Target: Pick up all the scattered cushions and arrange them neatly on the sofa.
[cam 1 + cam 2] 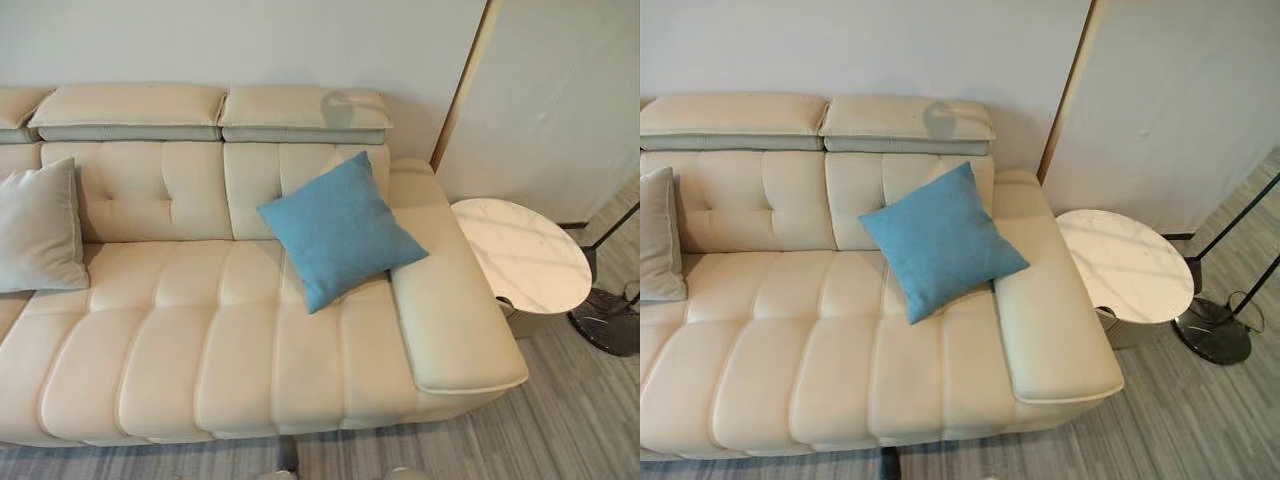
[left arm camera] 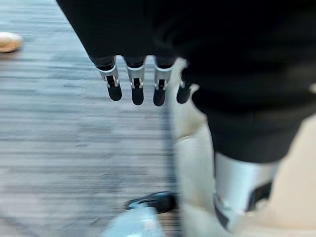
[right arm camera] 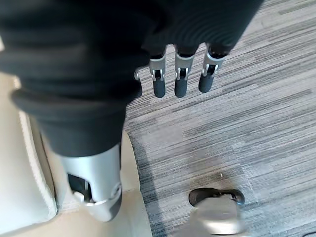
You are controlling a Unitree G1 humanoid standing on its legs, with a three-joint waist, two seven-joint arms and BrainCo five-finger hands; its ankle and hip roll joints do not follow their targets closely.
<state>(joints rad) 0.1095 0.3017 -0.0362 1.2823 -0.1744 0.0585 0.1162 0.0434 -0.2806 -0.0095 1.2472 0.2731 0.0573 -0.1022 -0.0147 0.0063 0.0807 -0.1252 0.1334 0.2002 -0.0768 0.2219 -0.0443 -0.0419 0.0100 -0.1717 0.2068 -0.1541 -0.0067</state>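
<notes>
Grey striped wood-look flooring (image 3: 237,123) runs in front of a cream tufted leather sofa (image 1: 200,340) set against a pale wall. On the seat, at about two o'clock from its middle, a square blue fabric cushion (image 1: 340,230) stands on one corner, tilted, leaning against the backrest and touching the inner side of the right armrest. At nine o'clock, at the picture's edge, a grey fabric cushion (image 1: 38,228) leans upright against the backrest. Just beside the armrest stands a round white marble-topped side table (image 1: 520,255), with a dark lamp base (image 1: 605,320) at its four o'clock.

Both cushions lie well apart from the fingers — the left hand (image 2: 143,81) and the right hand (image 3: 180,74) hang over the floor beside the sofa's front edge, fingers straight and relaxed, holding nothing.
</notes>
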